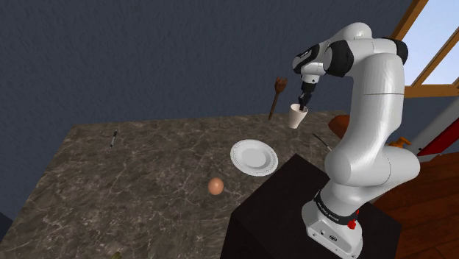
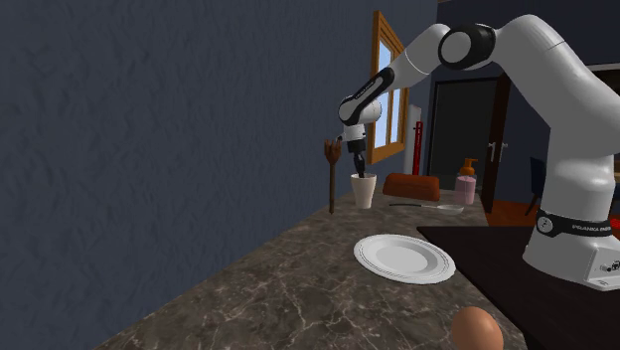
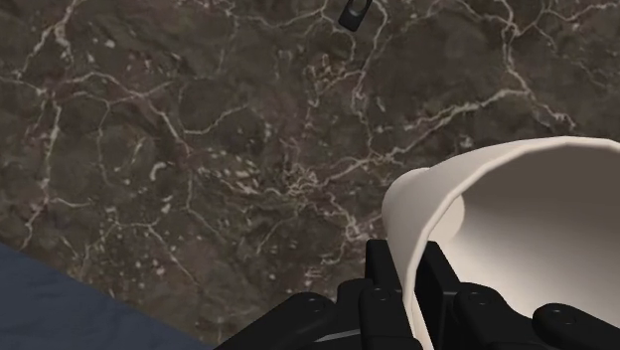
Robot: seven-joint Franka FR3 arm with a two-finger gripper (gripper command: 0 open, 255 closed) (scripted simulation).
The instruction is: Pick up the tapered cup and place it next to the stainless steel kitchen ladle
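Up by the far edge of the worktop [image 1: 147, 176], close to the wall, your tool [image 3: 407, 283] is pinching the white tapered cup [image 1: 297, 118] by its rim. In the wrist view one finger sits inside the cup and the other outside, with the wall squeezed between them, so that's a proper grip and not just hovering. Going by how far below it the marble looks in the wrist view, I'd say the cup is off the surface, so the pick-up half reads as done. What's left is the carry and the set-down. The thin grey utensil lying flat past the plate [image 2: 402, 259] in the second exterior view is what I take for the ladle [image 2: 433, 207], just in front of a brown loaf-shaped thing [image 2: 411, 186]. The cup is near it but apart, off toward that view's left, so you've got a short move across and then a release beside it. Orientation-wise it's mouth up, narrow base down, long axis close to vertical. In the shoulder view it leans a bit, rim toward that view's right and base toward the lower left. I'd level it out before lowering, or it may land on the edge of its base and tip.
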